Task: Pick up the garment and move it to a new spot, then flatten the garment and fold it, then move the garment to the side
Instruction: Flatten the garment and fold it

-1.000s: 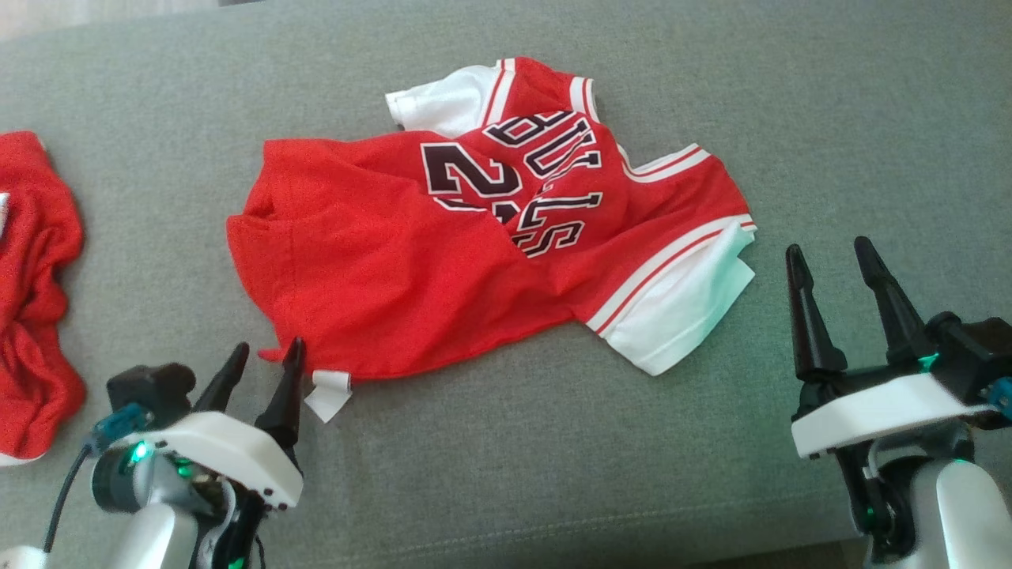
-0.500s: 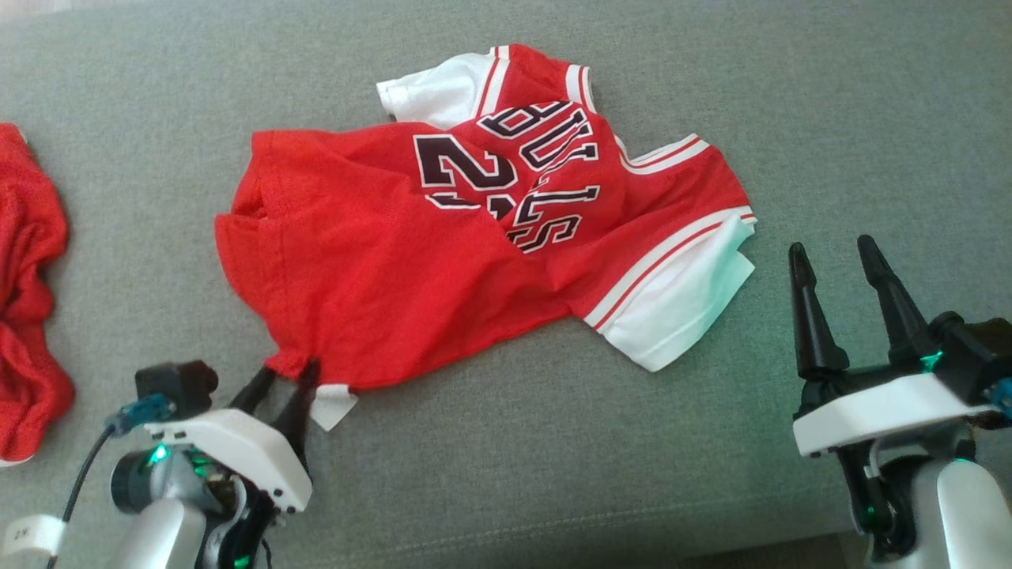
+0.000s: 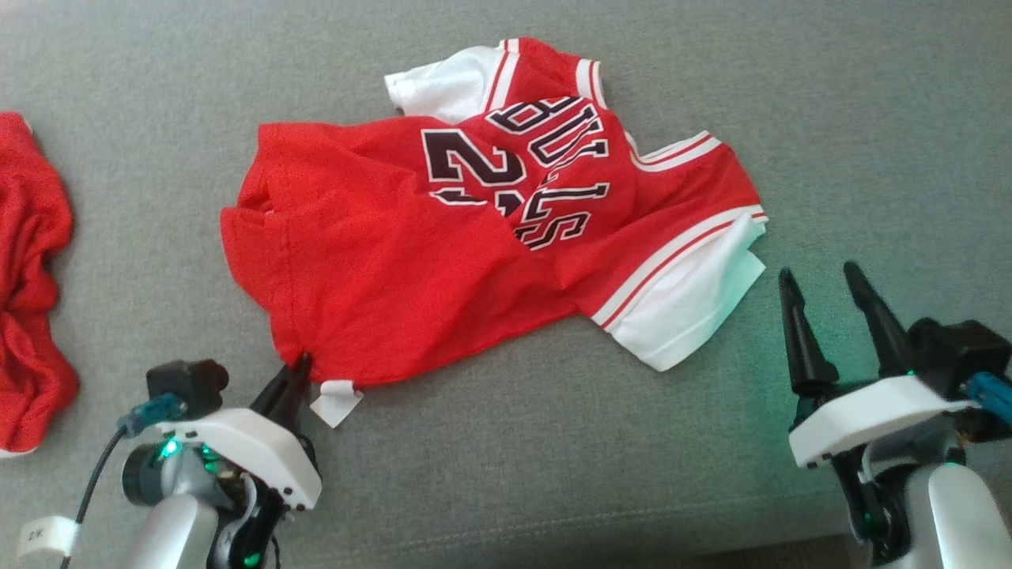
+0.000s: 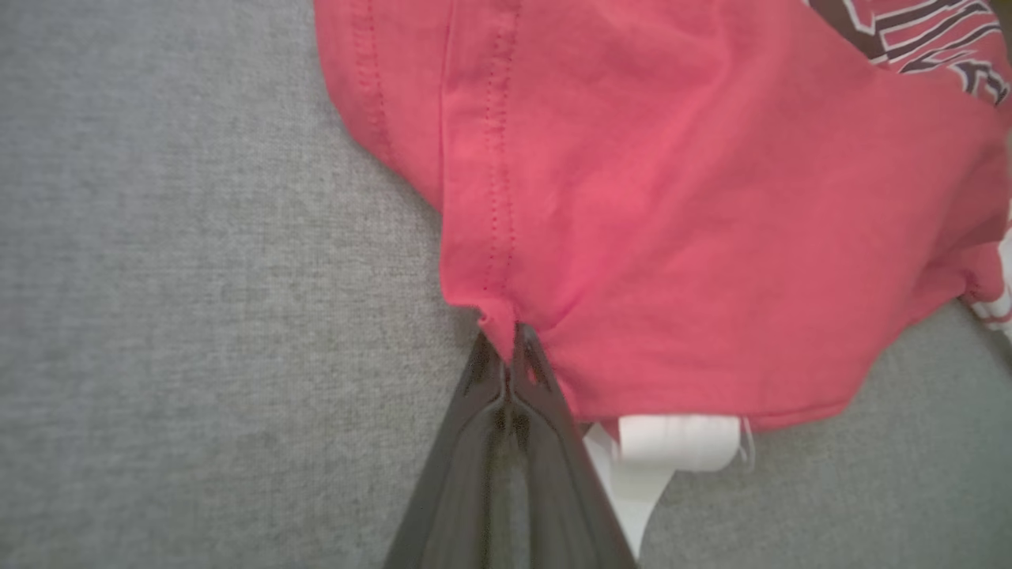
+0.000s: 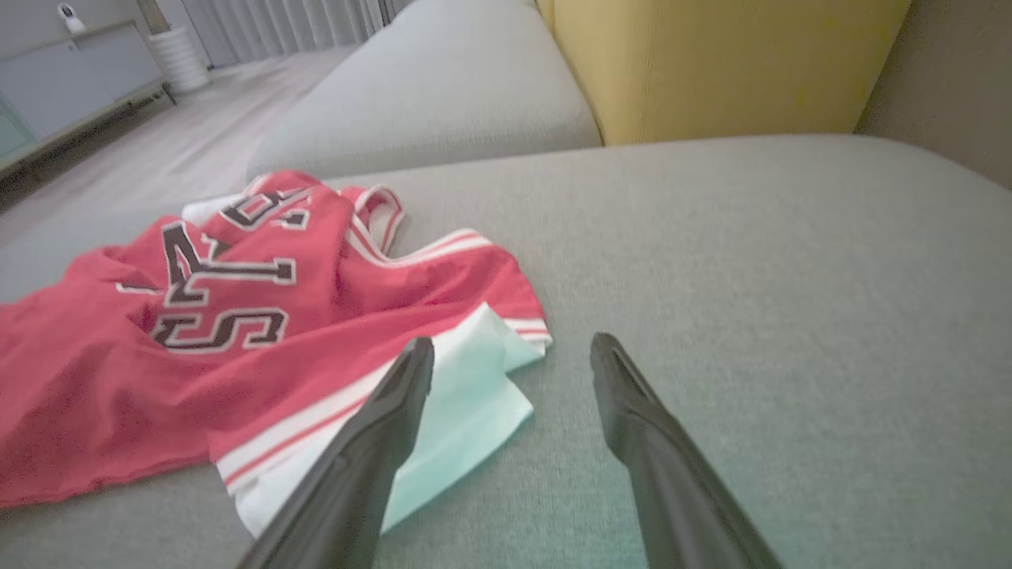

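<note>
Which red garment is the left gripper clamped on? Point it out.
The lettered jersey, pinched at its near corner by the left gripper; the crumpled red garment far left lies untouched.

A broad grey woven seat (image 5: pixel 751 261) lies in soft, even light. At its far edge stands a mustard-yellow cushion (image 5: pixel 711 63), with another grey upholstered block (image 5: pixel 427 103) beside it. Beyond the seat runs pale wooden floor (image 5: pixel 158 150), with a low grey cabinet (image 5: pixel 71 71), a white ribbed cylinder (image 5: pixel 178 59) and pale pleated curtains (image 5: pixel 277 24).
</note>
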You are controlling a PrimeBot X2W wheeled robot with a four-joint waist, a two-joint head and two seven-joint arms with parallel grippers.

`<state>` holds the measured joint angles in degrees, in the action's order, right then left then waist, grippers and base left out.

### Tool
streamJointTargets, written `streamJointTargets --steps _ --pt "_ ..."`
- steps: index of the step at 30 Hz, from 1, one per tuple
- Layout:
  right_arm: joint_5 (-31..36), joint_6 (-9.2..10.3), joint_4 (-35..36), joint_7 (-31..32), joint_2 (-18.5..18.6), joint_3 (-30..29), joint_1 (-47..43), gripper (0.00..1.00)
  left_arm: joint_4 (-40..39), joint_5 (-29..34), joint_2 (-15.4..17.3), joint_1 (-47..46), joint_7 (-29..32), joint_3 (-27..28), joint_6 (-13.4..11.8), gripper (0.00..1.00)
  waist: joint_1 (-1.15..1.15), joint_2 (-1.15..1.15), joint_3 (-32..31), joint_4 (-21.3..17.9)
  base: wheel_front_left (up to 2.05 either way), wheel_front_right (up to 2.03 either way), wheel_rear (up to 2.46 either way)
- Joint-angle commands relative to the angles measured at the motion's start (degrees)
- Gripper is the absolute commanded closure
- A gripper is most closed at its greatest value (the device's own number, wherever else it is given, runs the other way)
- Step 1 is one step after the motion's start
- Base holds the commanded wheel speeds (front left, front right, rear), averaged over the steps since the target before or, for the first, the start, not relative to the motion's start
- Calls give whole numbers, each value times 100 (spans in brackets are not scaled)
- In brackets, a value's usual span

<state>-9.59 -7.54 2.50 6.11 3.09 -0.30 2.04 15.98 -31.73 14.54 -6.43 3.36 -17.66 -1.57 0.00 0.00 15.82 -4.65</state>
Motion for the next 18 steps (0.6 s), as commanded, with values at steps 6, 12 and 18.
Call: streamJointTargets --steps 6,12,18 --pt "-58 5 -461 135 253 154 316 0 -122 109 75 -315 -104 111 -28 100 0 0 220 126 0 0 0" --pt "-73 5 -1260 187 389 299 788 0 -150 182 68 -481 -239 49 -7 100 0 0 367 255 0 0 0" --pt "-107 5 -1868 336 444 505 1075 0 -180 218 76 -576 -316 8 4 100 0 0 423 293 0 0 0"
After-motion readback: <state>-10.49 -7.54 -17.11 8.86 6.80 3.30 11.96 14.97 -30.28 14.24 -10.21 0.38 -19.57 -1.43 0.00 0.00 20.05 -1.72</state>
